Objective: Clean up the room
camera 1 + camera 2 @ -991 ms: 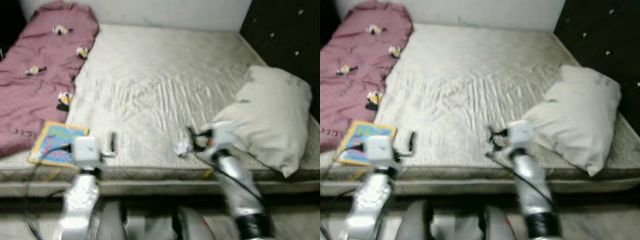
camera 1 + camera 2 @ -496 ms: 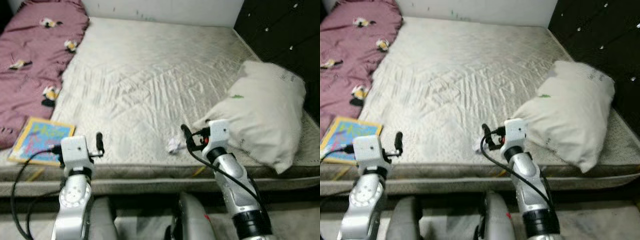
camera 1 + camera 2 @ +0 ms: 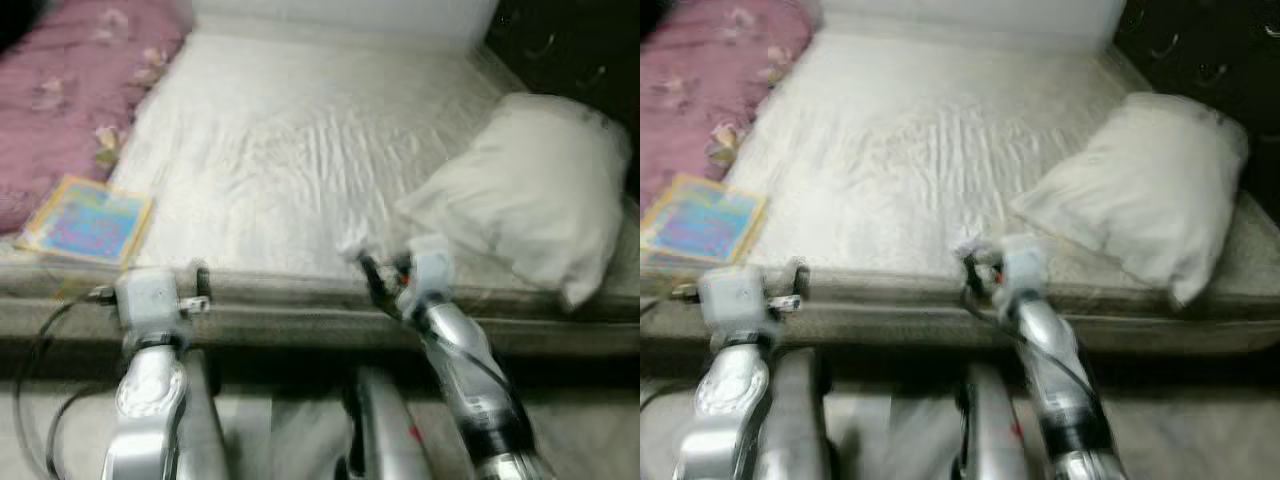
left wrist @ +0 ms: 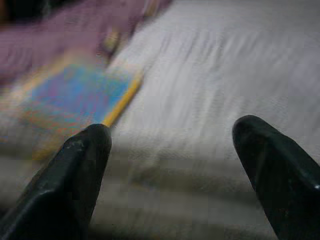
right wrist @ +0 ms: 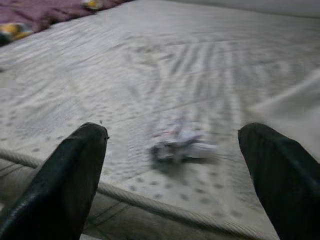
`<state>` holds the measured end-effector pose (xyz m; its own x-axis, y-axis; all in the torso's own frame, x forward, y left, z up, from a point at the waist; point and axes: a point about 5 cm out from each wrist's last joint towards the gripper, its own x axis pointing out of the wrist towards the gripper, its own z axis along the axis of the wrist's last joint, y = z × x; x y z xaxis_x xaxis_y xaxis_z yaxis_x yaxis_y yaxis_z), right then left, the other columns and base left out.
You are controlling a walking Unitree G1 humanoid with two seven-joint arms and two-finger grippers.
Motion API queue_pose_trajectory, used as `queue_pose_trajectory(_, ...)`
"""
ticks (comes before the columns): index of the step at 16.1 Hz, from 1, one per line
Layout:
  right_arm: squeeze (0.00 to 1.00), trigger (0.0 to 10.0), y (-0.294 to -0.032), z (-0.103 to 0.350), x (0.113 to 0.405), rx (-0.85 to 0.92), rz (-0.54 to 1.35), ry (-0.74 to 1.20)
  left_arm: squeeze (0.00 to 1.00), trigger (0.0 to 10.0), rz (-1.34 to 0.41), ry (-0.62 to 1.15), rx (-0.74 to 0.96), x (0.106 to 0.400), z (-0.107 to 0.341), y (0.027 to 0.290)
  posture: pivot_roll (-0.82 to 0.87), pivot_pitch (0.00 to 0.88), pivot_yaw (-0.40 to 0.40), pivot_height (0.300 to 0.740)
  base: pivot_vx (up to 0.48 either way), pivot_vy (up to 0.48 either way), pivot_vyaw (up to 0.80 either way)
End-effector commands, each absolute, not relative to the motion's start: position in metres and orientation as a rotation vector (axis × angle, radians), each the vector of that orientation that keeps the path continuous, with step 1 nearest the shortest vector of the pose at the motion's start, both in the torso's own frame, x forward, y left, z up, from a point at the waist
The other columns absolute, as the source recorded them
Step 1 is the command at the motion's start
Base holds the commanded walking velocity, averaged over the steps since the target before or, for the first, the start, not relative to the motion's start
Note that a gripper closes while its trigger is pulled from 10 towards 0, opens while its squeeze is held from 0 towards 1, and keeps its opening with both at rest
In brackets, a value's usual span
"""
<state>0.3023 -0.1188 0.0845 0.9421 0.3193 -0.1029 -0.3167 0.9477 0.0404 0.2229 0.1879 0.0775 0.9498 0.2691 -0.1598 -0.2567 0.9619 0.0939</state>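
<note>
Head views blurred; camera likely in motion. Right gripper sits at the near edge of the bed, fingers spread wide apart, nothing between them. Crumpled paper wad lies on the mattress straight ahead of that gripper, just past the edge piping, roughly centred between the two fingers; near but not touching. In the left eye view the wad shows as a pale smear just beyond the right gripper. No clear long axis on the wad; it is a lumpy ball, perhaps slightly wider than tall, so approach angle should matter little. Pillow lies beyond and to the outer side of the right gripper, close to the wad but apart from it. Left gripper is also parted, empty, held at the bed edge; book with a blue and yellow cover lies ahead of it and to its outer side, flat on the mattress, beside the pink blanket. Right arm is clearly nearer the wad; left arm well apart from it. Judgement: next move is a short forward reach with the right gripper, then closing on the wad. Risk: pinching sheet along with the paper.
</note>
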Motion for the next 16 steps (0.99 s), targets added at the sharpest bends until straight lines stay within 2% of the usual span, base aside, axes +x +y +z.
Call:
queue_pose_trajectory(1, 0.00, 10.0, -0.112, 0.082, 0.304, 0.026, 0.347, 0.115, 0.00, 10.0, 0.295, 0.160, 0.098, 0.222, 0.083, 0.194, 0.07, 0.058, -0.101, 0.513, 0.000, 0.000, 0.00)
queue_pose_trajectory(4, 0.00, 10.0, -0.081, 0.090, 0.321, 0.060, 0.410, 0.095, 0.00, 10.0, 0.392, 0.182, 0.130, 0.196, 0.088, 0.214, 0.17, 0.113, -0.137, 0.513, 0.000, 0.000, 0.00)
queue_pose_trajectory(5, 0.00, 10.0, -0.079, 0.091, 0.322, 0.060, 0.412, 0.093, 0.00, 10.0, 0.396, 0.183, 0.132, 0.195, 0.088, 0.215, 0.17, 0.113, -0.137, 0.513, 0.000, 0.000, 0.00)
queue_pose_trajectory(8, 0.00, 10.0, -0.051, 0.101, 0.335, 0.082, 0.464, 0.072, 0.00, 10.0, 0.450, 0.212, 0.142, 0.175, 0.088, 0.220, 0.21, 0.140, -0.167, 0.513, 0.000, 0.000, 0.00)
queue_pose_trajectory(11, 0.00, 10.0, -0.054, 0.114, 0.360, 0.074, 0.379, 0.108, 0.00, 10.0, 0.441, 0.220, 0.151, 0.167, 0.090, 0.218, 0.24, 0.164, -0.190, 0.513, 0.000, 0.000, 0.00)
queue_pose_trajectory(14, 0.00, 10.0, -0.054, 0.119, 0.364, 0.068, 0.389, 0.075, 0.00, 10.0, 0.460, 0.225, 0.145, 0.159, 0.094, 0.214, 0.27, 0.204, -0.209, 0.513, 0.000, 0.000, 0.00)
queue_pose_trajectory(16, 0.00, 10.0, -0.048, 0.122, 0.365, 0.067, 0.393, 0.046, 0.00, 10.0, 0.471, 0.260, 0.142, 0.140, 0.094, 0.210, 0.27, 0.244, -0.209, 0.513, 0.000, 0.000, 0.00)
